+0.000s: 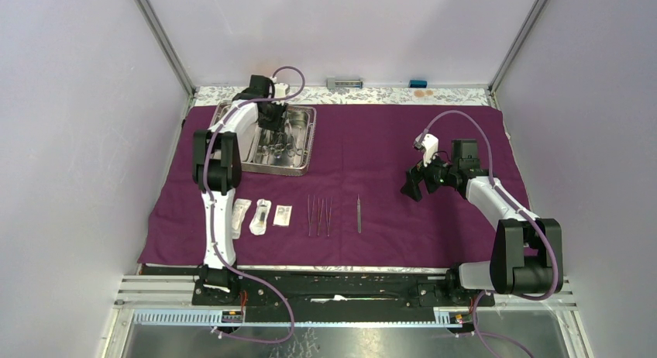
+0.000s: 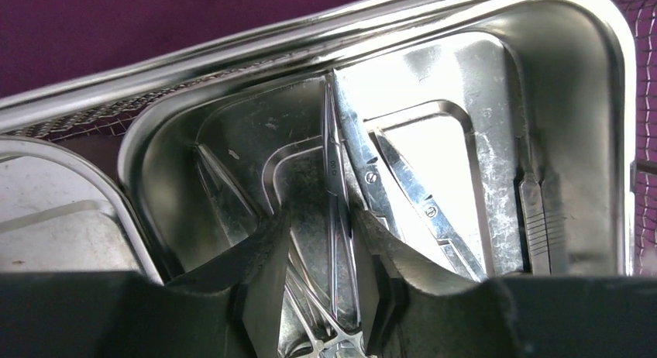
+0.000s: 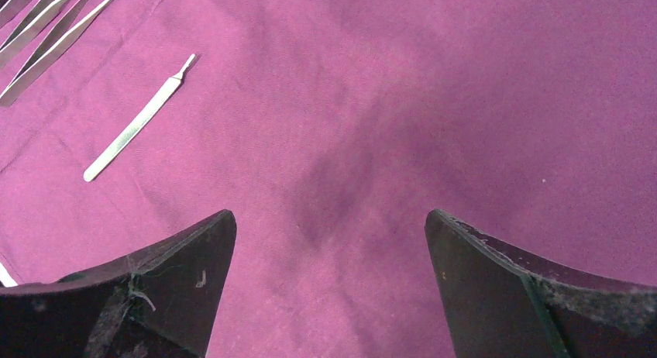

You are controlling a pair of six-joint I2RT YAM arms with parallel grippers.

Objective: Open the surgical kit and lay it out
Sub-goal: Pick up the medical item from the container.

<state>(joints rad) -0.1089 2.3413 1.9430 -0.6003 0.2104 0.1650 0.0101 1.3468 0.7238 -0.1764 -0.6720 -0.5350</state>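
The purple cloth lies spread flat. On its far left stands the steel tray, with my left gripper reaching down into it. In the left wrist view the jaws stand narrow astride ring-handled forceps lying on the tray's floor. The right pad is against the shanks and a gap shows at the left pad. Packets, tweezers and a thin steel handle lie in a row near the front. My right gripper hovers open over bare cloth.
More steel instruments lie in the same tray compartment. A wire mesh shows beside the tray's rim. The thin handle and the tweezers lie to the left of the right gripper. Small grey and blue objects sit by the back wall.
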